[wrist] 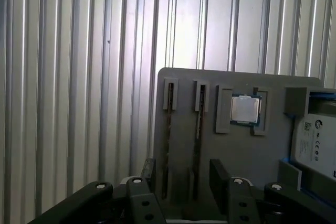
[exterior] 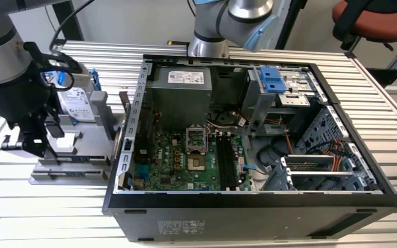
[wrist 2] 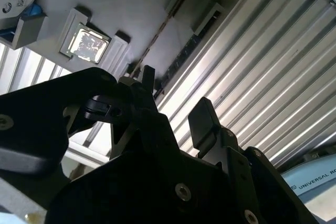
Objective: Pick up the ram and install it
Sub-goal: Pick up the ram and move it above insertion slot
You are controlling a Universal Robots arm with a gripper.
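Observation:
In the first wrist view, two thin ram sticks stand on edge in narrow slots of a grey parts holder [wrist: 189, 98]; one ram [wrist: 169, 145] looks brownish and the other [wrist: 198, 140] darker. My gripper [wrist: 184, 176] hangs open just above them, with a finger on either side of the pair. The second wrist view shows the same open gripper [wrist 2: 175, 103] and a ram edge [wrist 2: 160, 38] running away from it. In the exterior view, the gripper [exterior: 43, 140] hovers over the holder [exterior: 71, 168] at that view's left. The black motherboard slots [exterior: 227, 160] in the open computer case [exterior: 254, 199] look empty.
A processor chip [wrist: 245, 109] sits in a holder pocket beside the ram slots, and a hard drive in a blue frame [wrist: 315, 140] stands past it. The open case holds a power supply [exterior: 178, 95], drive cage [exterior: 281, 85] and cables. The ribbed metal table [exterior: 47, 217] surrounds everything.

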